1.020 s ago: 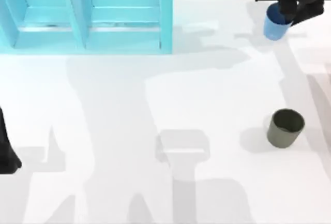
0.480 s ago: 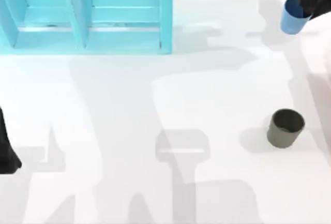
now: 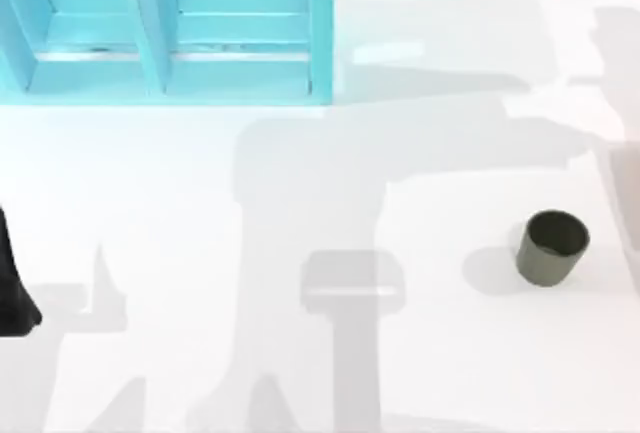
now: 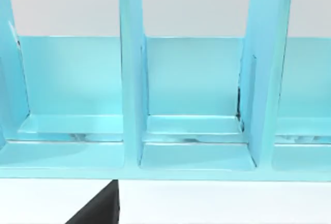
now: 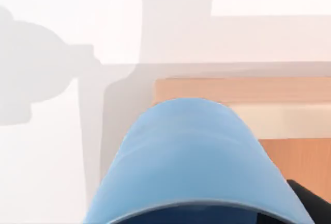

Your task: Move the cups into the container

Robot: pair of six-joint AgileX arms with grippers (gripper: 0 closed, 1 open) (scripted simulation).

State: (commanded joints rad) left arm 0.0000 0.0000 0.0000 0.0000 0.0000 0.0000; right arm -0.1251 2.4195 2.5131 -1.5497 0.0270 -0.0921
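Note:
The blue cup (image 5: 196, 162) sits very close in the right wrist view, held up off the table by my right gripper, and one dark finger (image 5: 313, 203) shows beside it. The olive-grey cup (image 3: 552, 247) stands upright on the white table at the right, open end up. The container (image 3: 170, 43) is a light blue rack with upright dividers at the table's far left; its compartments (image 4: 194, 131) face the left wrist camera. My left arm (image 3: 12, 293) is parked at the table's left edge.
Behind the blue cup in the right wrist view lies a tan and orange wooden surface (image 5: 258, 92). Arm shadows cross the white table (image 3: 300, 203) between the rack and the olive-grey cup.
My right gripper has carried the blue cup up and to the right, out of the top view. The olive-grey cup and the left arm have not moved.

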